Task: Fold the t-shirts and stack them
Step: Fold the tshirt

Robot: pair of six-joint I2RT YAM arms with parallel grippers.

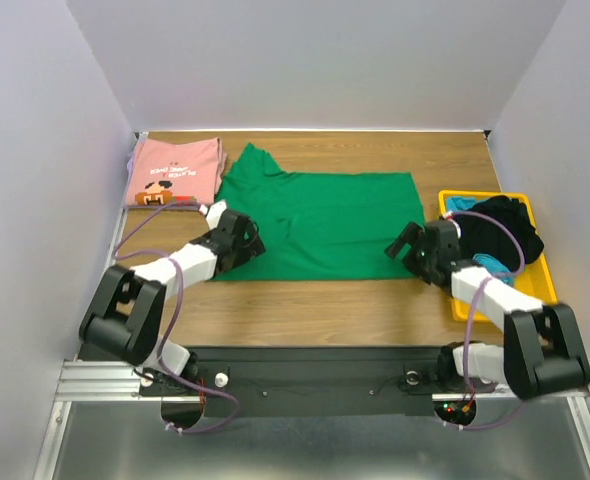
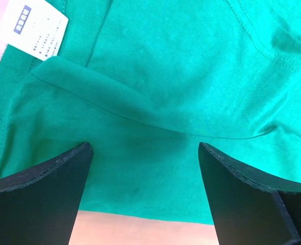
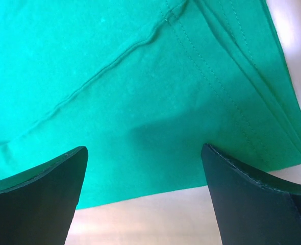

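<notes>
Green t-shirt (image 1: 320,225): spread flat on table (image 1: 325,300). Pink t-shirt (image 1: 172,172): folded, far-left corner. Left claw (image 2: 145,153), right claw (image 3: 144,153): both released, over the green shirt's near edge.

Table (image 1: 325,305): green shirt (image 1: 325,225), pink shirt (image 1: 173,172), tray (image 1: 543,272)

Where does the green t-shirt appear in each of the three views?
Top external: green t-shirt spread across the middle of the table.
Left wrist: it fills most of the frame, white label top left.
Right wrist: it fills most of the frame, stitched hem at right.
Shared landmark: its near edge against the bare wooden table, low in both wrist views.
</notes>
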